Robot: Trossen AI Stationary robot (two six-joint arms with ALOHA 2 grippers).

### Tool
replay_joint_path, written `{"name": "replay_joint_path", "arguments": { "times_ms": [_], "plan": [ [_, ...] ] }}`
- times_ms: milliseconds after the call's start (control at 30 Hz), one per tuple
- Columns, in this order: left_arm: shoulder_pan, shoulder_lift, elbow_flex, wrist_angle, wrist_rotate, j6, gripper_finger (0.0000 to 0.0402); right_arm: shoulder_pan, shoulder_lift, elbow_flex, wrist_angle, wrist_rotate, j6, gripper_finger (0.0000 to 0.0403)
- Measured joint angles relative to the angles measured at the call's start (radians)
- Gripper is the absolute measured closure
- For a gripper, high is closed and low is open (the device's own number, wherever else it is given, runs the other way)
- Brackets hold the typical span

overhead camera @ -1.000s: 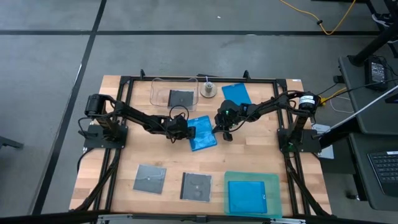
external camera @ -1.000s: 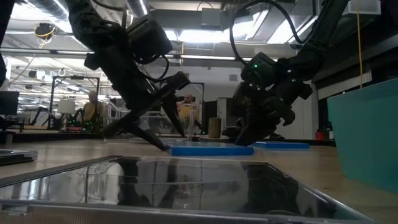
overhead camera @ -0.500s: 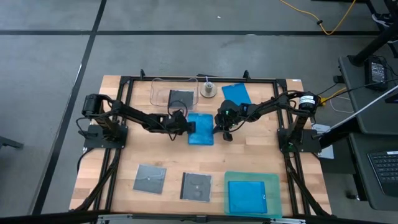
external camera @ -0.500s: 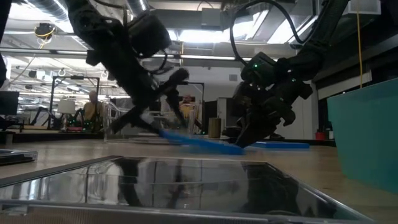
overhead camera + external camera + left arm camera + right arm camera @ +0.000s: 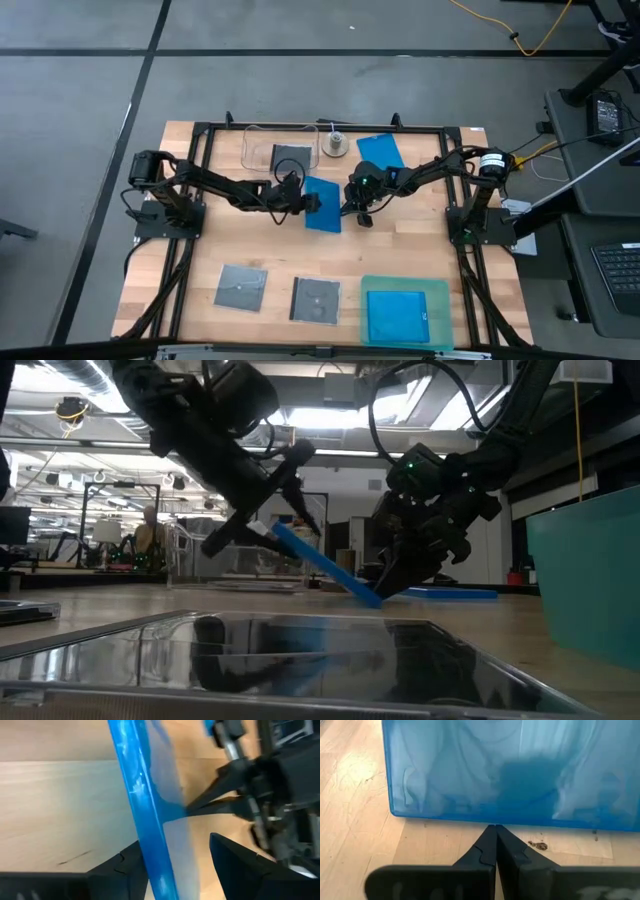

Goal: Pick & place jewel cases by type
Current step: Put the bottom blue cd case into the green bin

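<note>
One blue case (image 5: 322, 205) is tipped up at mid-desk (image 5: 420, 250), and you can see your left end effector (image 5: 303, 203) closing on its raised edge, one finger on either side of the plastic. Its lower edge rests on the wood right at the tip of your right end effector (image 5: 357, 212), whose fingers are clenched together with nothing between them, just touching or nearly touching that edge. A second blue case (image 5: 380, 150) lies flat behind the right arm, and a third (image 5: 400, 316) sits in the teal tray (image 5: 440, 290). Two grey cases (image 5: 241, 288) lie along the front; another (image 5: 291, 158) rests in the clear tub (image 5: 258, 132).
</note>
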Motion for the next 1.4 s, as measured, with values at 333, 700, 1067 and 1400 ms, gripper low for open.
{"name": "replay_joint_path", "arguments": {
  "times_ms": [333,700,1067,1400],
  "plan": [
    [0.012,-0.001,-0.002,-0.054,0.070,0.005,0.0324,0.000,0.000,0.000,-0.001,0.007,0.022,0.0396],
    [0.011,-0.060,-0.003,-0.020,0.085,0.087,0.0380,0.000,-0.048,0.000,-0.061,0.029,0.028,0.0396],
    [0.012,-0.310,-0.003,-0.178,-0.047,0.234,0.0379,-0.002,-0.263,-0.003,-0.213,0.146,0.028,0.0396],
    [0.044,-0.537,-0.003,-0.204,-0.163,0.489,0.0381,-0.053,-0.448,0.000,-0.214,0.228,0.138,0.0396]
  ]
}}
